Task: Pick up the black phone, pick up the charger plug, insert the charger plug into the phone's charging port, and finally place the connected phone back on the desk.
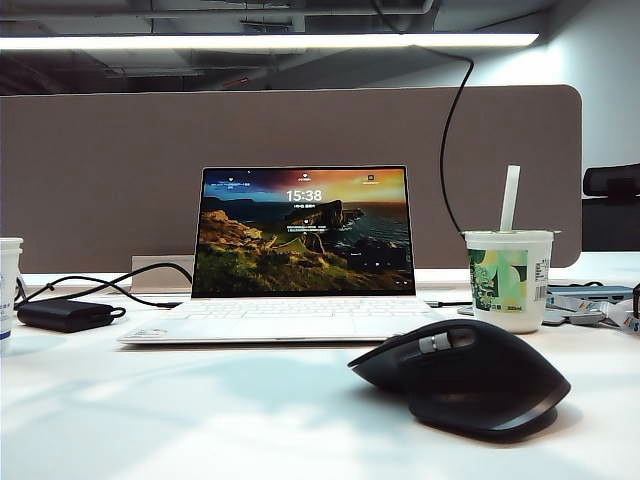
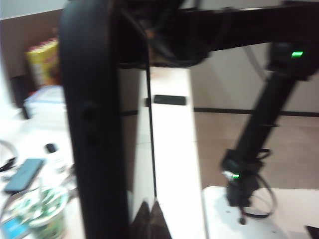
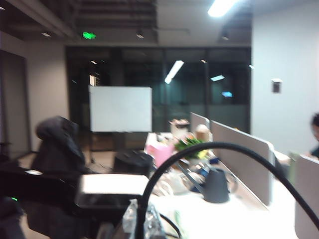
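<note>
Neither gripper is seen in the exterior view, and no flat glossy black phone is found on the broad white desk [image 1: 200, 420]; a humped black computer mouse [image 1: 460, 375] lies there. The left gripper is closed. Its fingers cannot be told apart from a broad glossy black bar [image 2: 92, 129] pressed close against it in the left wrist view. This bar is judged to be the black phone seen edge-on, its long axis running straight away from the gripper, though this cannot be confirmed. The right gripper [image 2: 241, 201] is closed too and hangs well apart, beyond that bar, pointing sideways and slightly upward with a thin black cable loop [image 2: 259, 211] just beneath it. The slim dark charger plug and the phone's charging port cannot be made out. The plug is judged nearer the right gripper.
</note>
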Robot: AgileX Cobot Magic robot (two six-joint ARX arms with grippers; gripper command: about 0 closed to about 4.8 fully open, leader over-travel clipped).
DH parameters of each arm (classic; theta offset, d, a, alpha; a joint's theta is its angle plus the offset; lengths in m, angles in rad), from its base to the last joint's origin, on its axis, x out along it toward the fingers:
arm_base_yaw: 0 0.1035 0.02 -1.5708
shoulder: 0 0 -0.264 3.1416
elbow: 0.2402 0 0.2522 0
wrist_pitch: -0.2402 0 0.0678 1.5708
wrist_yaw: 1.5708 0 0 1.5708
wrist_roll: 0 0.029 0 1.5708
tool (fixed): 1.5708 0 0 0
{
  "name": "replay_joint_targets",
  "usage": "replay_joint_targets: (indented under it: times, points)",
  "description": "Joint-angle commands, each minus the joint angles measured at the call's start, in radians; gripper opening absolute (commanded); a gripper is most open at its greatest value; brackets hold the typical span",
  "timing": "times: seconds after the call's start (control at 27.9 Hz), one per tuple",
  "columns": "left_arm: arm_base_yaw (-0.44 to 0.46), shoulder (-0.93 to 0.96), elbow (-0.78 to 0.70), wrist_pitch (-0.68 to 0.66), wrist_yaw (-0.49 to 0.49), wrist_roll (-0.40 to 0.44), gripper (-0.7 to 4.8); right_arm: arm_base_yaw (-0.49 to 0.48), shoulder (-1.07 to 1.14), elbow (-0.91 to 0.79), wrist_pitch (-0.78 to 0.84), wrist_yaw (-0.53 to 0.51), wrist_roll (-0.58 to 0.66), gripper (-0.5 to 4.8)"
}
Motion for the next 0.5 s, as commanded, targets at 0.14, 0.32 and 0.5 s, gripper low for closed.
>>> replay_joint_targets:
  times: [0.14,0.32,0.5]
  points:
    - [0.001,0.018,0.007,0.044,0.124,0.007,-0.07,0.003,-0.006,0.004,0.152,-0.011,0.153,-0.05]
    - [-0.002,0.035,0.007,0.047,0.124,0.006,-0.07,0.003,-0.006,0.004,0.156,-0.015,0.210,-0.05]
    - [-0.034,0.050,0.007,0.064,0.140,0.007,-0.07,0.004,-0.006,0.004,0.173,-0.034,0.214,-0.05]
